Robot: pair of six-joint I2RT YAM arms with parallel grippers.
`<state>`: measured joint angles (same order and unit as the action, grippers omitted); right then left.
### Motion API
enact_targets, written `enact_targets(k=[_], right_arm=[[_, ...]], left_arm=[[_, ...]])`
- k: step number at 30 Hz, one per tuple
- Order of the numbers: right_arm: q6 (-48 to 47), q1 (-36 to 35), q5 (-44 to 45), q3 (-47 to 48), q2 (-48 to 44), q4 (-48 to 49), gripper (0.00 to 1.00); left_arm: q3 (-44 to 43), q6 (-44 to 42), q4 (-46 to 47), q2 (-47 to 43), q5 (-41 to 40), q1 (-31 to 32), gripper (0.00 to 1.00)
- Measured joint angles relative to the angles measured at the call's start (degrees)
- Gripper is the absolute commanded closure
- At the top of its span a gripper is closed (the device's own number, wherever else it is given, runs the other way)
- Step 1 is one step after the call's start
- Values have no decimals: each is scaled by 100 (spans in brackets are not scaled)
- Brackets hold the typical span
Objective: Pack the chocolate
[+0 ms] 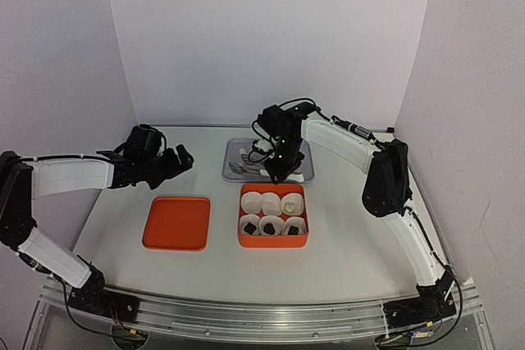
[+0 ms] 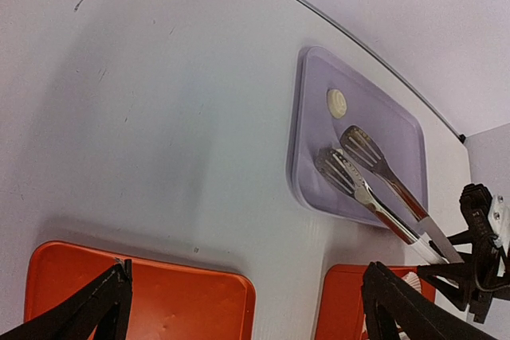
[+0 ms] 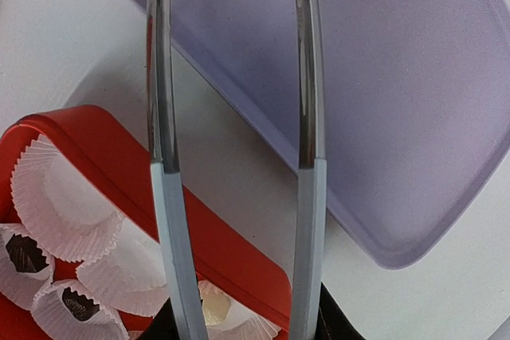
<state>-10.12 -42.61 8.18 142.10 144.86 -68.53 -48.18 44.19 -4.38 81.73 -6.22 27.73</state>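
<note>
Top external view: right end effector (image 1: 277, 168) grips the tongs (image 2: 360, 190) above the grey tray (image 1: 238, 147)
Left end effector (image 1: 179, 159) hangs wide open over the counter (image 1: 353, 243). Three dark chocolates (image 1: 269, 225) and one cream chocolate (image 1: 292, 203) sit in paper cups (image 1: 250, 200) inside the orange box (image 1: 273, 243); another cream chocolate (image 2: 336, 103) lies on the tray

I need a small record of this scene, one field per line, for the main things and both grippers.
orange box: six paper cups; dark chocolates in the three near ones
grey tray: one cream chocolate lies on it
tongs: tips over the tray
right gripper: part open around the tongs
left gripper: open, empty
orange lid: flat, left of the box
</note>
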Motion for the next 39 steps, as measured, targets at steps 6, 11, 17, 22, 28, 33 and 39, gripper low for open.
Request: enact_targets(k=[6,11,17,22,28,33,39], right_arm=[[-36,26,-6,29,49,2,65],[-33,41,-16,31,50,5,69],[-29,48,-66,31,50,2,72],[-14,59,-92,29,50,0,76],[12,65,-98,26,50,-4,80],[9,82,-119,29,50,-4,85],[3,85,-156,187,49,-5,90]], left_arm=[[0,78,0,0,0,0,0],[0,89,1,0,-2,0,0],[0,91,0,0,-5,0,0],[0,97,0,0,-5,0,0],[0,118,0,0,-5,0,0],[0,130,-2,0,-7,0,0],[0,135,-2,0,-7,0,0]])
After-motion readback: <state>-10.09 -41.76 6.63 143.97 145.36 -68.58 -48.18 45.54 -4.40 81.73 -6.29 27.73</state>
